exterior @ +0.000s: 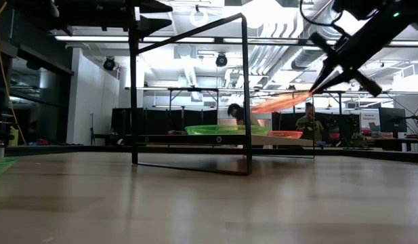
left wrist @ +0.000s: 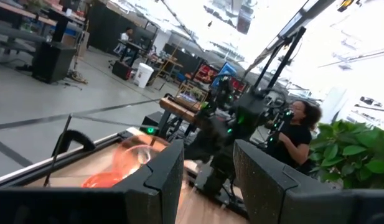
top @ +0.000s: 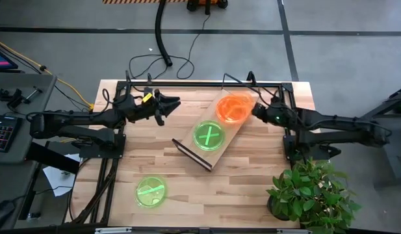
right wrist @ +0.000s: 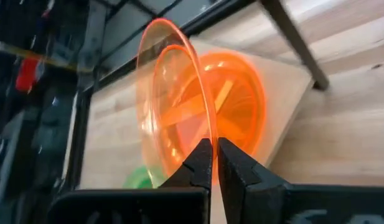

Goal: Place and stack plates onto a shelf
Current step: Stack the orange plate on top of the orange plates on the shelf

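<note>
The plywood shelf (top: 221,151) lies slantwise on the table. One green plate (top: 208,135) rests flat on it, and an orange plate (right wrist: 244,106) rests flat on its far end. My right gripper (top: 255,109) is shut on a second orange plate (exterior: 282,102), tilted above the one that lies there. Another green plate (top: 151,191) sits on the table near the near edge. My left gripper (top: 169,106) hovers open over the table left of the shelf, touching nothing. The other plates are out of view. My right gripper pinches the held orange plate's rim (right wrist: 208,138) between its two fingertips, on the plate's right-hand side. The fingers come from the table's right, slanting down. The plate is lifted clear and tilted, its free side lower, above the orange plate on the shelf.
A black wire frame (exterior: 246,88) stands around the shelf, and a black bar frame (top: 206,83) runs along the table's far edge. A potted plant (top: 310,195) stands at the near right corner. Bare table (top: 252,195) lies between the plant and the near green plate. People are in the room behind.
</note>
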